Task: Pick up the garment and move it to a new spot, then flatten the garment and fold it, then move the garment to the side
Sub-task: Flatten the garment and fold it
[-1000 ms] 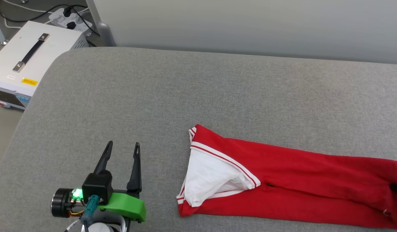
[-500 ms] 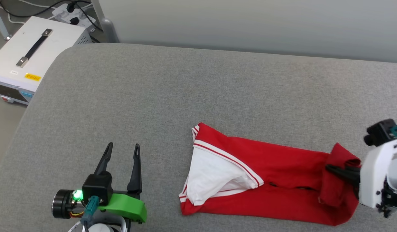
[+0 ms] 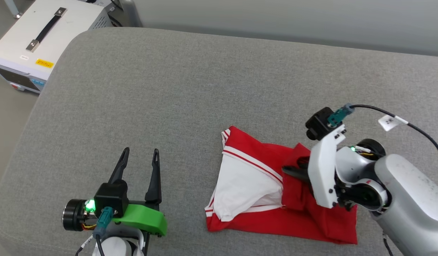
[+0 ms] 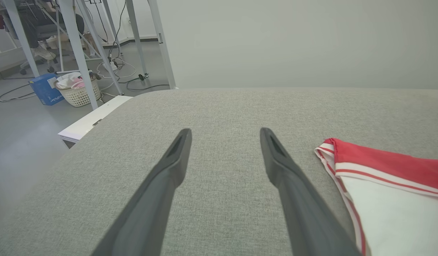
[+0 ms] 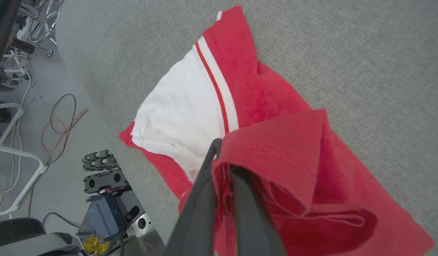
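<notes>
Your garment (image 3: 254, 185) lies on the grey fabric surface (image 3: 190, 89), near its front edge. Your right gripper (image 3: 288, 170) is clamped on a raised red fold of it. Your left gripper (image 3: 140, 152) stands spread above bare fabric. A white box (image 3: 37, 32) sits on the floor beside a pale wall (image 3: 275, 17).

Your head camera looks down on the garment (image 3: 261, 151) from above the grey table (image 3: 190, 81); left wrist camera looks low across from the garment's left; right wrist camera sits close over it. All three share its white sleeve (image 3: 245, 188).
</notes>
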Robot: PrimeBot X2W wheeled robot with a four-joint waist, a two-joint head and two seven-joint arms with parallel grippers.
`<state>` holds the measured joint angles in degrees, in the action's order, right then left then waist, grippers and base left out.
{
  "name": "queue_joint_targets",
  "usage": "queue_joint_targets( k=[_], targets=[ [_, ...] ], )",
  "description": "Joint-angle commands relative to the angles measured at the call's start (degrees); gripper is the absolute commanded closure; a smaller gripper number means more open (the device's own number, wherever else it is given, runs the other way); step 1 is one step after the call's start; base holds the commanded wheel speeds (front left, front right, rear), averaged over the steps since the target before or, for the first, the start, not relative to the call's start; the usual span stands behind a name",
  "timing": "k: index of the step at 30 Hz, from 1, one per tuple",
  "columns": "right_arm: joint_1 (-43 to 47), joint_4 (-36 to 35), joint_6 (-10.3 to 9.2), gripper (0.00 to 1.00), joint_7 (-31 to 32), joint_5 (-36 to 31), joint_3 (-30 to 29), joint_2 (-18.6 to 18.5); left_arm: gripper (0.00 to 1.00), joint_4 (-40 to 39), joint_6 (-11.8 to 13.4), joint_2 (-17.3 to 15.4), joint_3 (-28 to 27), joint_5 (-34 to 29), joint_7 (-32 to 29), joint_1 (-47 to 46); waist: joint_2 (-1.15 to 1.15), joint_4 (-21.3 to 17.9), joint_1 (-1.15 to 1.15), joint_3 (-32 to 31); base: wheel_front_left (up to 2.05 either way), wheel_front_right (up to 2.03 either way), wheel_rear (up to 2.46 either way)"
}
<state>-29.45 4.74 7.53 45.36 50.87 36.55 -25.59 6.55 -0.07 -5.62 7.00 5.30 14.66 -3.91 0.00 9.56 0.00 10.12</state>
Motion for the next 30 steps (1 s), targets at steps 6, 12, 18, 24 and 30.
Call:
queue_joint_targets(
  k=[6,12,18,24,30],
  targets=[
    [-4.95,8.58,-0.04,1.00,-4.74,-1.44,5.66,4.44,0.00,0.39,-0.65,0.96,-0.47,-1.17,0.34,-1.90,0.00,0.97,0.00,1.39,0.00,0.00,0.00],
    [-5.50,15.49,-0.04,1.00,-9.46,-1.46,9.28,5.24,0.00,0.78,-0.93,1.48,-0.64,-1.54,0.34,-2.29,0.00,1.26,0.00,1.87,0.00,0.00,0.00],
    [-6.05,14.15,-0.04,0.00,-17.75,-0.03,11.87,3.66,0.00,1.50,-1.12,1.70,-1.83,-1.98,0.34,-1.36,0.00,-0.39,0.00,0.12,0.00,0.00,0.00],
    [-5.59,8.35,-0.04,0.00,-25.33,-1.25,10.37,-0.36,0.00,1.19,-1.17,1.73,-2.61,-2.37,0.34,-0.48,0.00,-1.87,0.00,-1.88,0.00,0.00,0.00],
    [-2.85,5.72,-0.04,0.00,-36.46,-7.85,1.54,-3.05,0.00,0.52,-1.22,1.67,-3.55,-2.41,0.34,0.85,0.00,-3.43,0.00,-3.48,0.00,0.00,0.00]
  ],
)
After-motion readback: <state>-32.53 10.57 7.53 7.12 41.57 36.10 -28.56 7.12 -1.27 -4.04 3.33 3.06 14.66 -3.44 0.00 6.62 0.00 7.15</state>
